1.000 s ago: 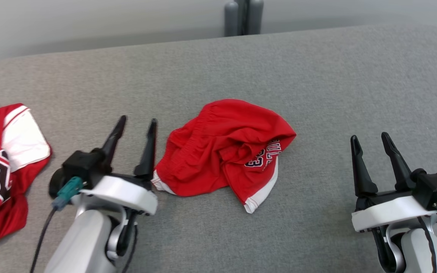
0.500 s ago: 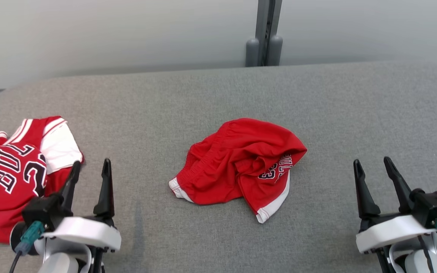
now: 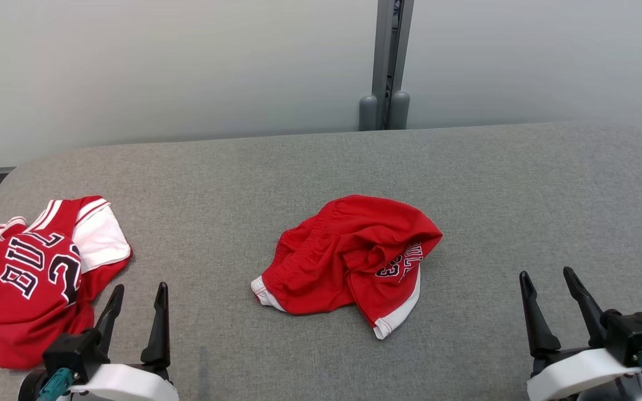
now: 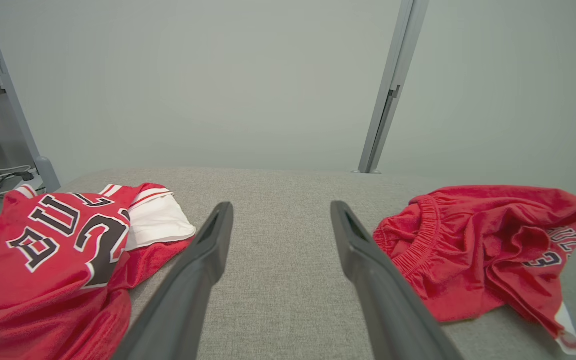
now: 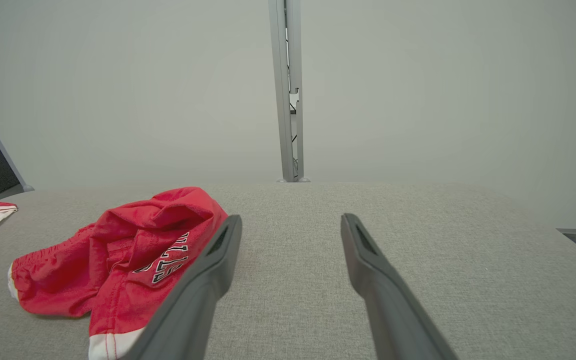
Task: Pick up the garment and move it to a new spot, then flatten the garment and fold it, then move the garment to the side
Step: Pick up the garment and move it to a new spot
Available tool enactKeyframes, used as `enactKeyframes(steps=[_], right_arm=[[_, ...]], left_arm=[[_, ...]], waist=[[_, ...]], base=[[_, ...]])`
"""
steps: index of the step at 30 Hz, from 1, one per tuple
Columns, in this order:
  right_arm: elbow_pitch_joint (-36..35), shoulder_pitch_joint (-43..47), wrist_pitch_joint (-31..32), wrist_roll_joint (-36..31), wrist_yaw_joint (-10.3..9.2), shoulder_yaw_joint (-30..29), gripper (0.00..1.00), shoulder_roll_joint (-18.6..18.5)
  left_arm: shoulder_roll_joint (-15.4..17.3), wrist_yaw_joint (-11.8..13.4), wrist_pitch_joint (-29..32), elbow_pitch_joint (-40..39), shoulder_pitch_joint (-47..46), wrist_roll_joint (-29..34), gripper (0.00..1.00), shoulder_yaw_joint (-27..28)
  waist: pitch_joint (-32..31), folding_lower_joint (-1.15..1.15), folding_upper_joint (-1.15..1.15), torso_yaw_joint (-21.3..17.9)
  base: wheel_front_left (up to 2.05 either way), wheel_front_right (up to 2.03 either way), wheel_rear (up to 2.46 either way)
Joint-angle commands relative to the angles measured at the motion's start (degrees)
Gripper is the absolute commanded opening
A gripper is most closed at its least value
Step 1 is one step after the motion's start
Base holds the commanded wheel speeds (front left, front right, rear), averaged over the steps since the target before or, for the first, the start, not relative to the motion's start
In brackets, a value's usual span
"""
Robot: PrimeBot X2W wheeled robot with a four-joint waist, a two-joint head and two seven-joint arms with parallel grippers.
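Nearest the robot, the left gripper (image 3: pixel 139 286) and the right gripper (image 3: pixel 545 272) sit at the lower corners of the head view, each with its jaws apart and nothing between them; the left one is just beside a crumpled red jersey (image 3: pixel 25 278) at the left end of the grey table (image 3: pixel 521 184); farther in, the red shorts (image 3: pixel 349 262), bunched with white trim showing, lie mid-table between the two grippers, touching neither; beyond the far edge stands a pale wall with a grey post (image 3: pixel 386 67).
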Motion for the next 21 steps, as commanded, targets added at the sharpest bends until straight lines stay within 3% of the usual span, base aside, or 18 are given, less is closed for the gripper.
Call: enactKeyframes(steps=[1, 21], right_arm=[[-0.47, 0.55, 0.28, 0.47, 0.07, -0.31, 1.00, -0.30], [-1.38, 1.62, 0.06, 2.90, 0.07, -0.47, 1.00, -0.31]], left_arm=[[0.37, 0.28, -0.04, -0.19, 0.44, 0.25, 1.00, 0.07], [1.10, 1.24, 1.74, -1.60, 1.01, -0.76, 1.00, -0.54]], waist=[[-0.29, 0.00, 0.00, -0.10], [-0.53, 0.00, 0.00, -0.08]], base=[[0.00, 0.00, 0.00], [0.00, 0.00, 0.00]])
